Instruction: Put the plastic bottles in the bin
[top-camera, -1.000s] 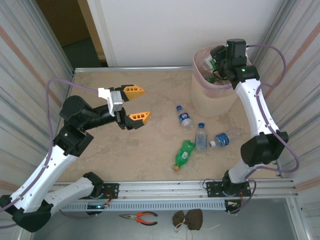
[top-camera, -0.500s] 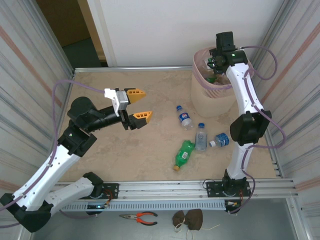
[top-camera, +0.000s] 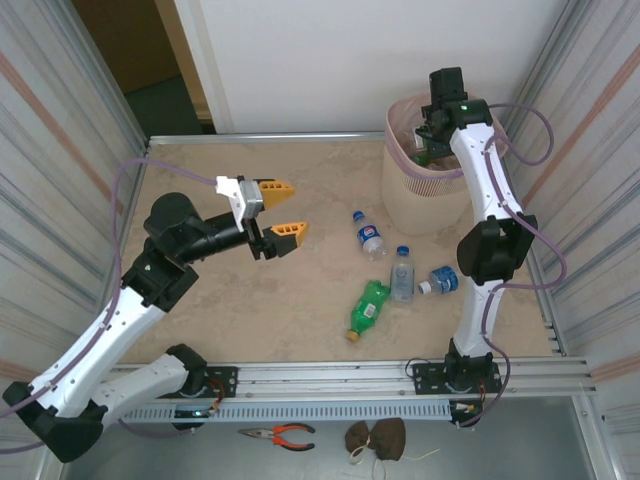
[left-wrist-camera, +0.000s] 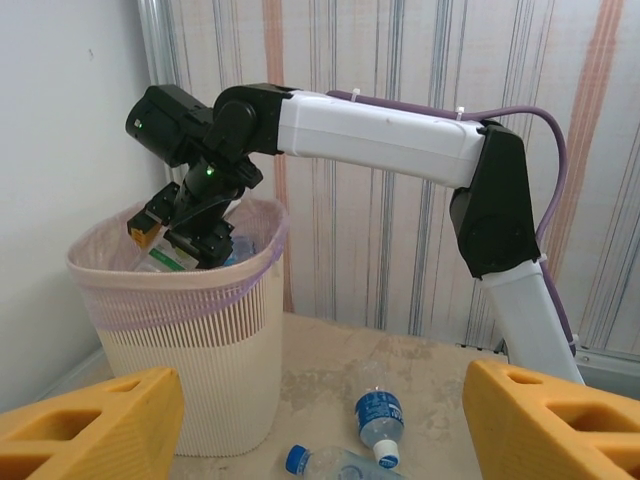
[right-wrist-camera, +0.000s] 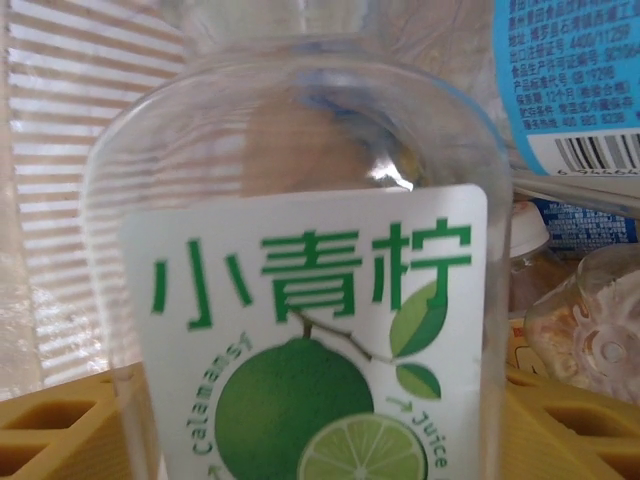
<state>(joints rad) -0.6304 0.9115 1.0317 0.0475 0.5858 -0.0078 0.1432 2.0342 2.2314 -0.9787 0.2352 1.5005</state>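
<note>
Beige ribbed bin (top-camera: 425, 195) at one o'clock, pink liner round its rim. In there, a lime-label bottle (right-wrist-camera: 300, 330): clear, white label, green lettering. Green bottle (top-camera: 368, 305) at five o'clock, clear bottles (top-camera: 402, 273) alongside, blue caps. Left gripper (top-camera: 293, 208) orange-tipped. Table (top-camera: 230, 300) marbled tan.

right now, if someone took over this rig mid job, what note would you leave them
Left gripper: jaws open, empty, above the marbled table, left of the loose bottles.
Right gripper: down in the mouth of the beige ribbed bin with the pink liner. A clear plastic bottle with a white-and-green lime label sits between its jaws; can't tell if it is gripped or released.
Done: other bottles lie in the bin, including a blue-labelled one.
Left: four on the table near the bin, a green plastic bottle and three clear plastic bottles with blue markings.
</note>
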